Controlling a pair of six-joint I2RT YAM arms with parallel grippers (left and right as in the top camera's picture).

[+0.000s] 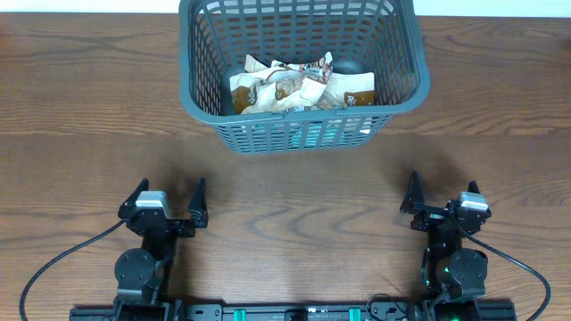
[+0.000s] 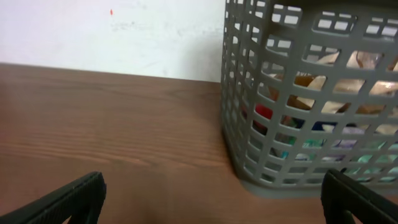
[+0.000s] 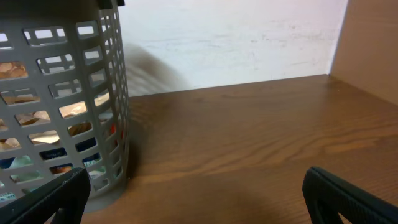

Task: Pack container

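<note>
Waiting left gripper point(image 1: 171, 192): at the near edge of the table; jaws spread as wide as they go, nothing between them; its wrist view shows bare wood and, on the right, the basket
Right gripper point(image 1: 442, 194): also at the near edge, well apart from the left one; jaws fully spread and empty
Table point(image 1: 303, 205): bare brown wood between the grippers and the basket; no loose packet shows anywhere, so a reach from here may close on nothing
Container point(image 1: 268, 134): dark grey slotted basket, upright at the far middle of the table, well ahead of both arms; its far rim is cut off by the top of the overhead view
Packets point(image 1: 285, 87): crumpled brown-and-white food packets heaped on the container's floor, below the rim; coloured ones show through the slots in the wrist views
Wall point(image 2: 124, 37): white, close behind the container
Risk, snag: a wide jaw driven forward low could catch in a lattice slot; that would drag or tip the basket
Risk, shove: the basket looks light; a nudge on its near side would likely slide it toward the wall
Risk, rim: a descent from above with jaws this wide could hook the thick rim and lift one side
</note>
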